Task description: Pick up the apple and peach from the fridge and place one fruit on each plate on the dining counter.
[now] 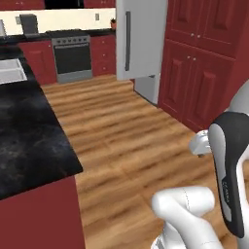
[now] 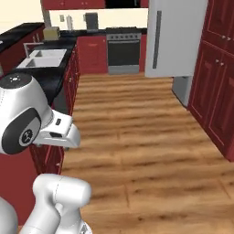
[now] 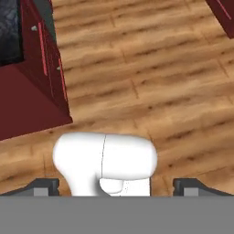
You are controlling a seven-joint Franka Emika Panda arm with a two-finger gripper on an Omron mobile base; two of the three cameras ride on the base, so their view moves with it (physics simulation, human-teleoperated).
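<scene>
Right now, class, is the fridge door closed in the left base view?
No: the fridge has its door swung out over the wooden floor, with the grey body visible behind it beside the dark red cabinets.

Fridge (image 1: pixel 141 39) right of stove (image 1: pixel 72 56); cabinets (image 1: pixel 204 63) beside fridge.

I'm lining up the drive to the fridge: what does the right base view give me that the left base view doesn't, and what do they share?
Right base view alone: more of the double sink in the black counter, with a toaster-like box behind it. Left base view alone: the same counter's near end in the foreground. Both: the fridge's open door, the stove, dark red cabinets and wood floor.
</scene>
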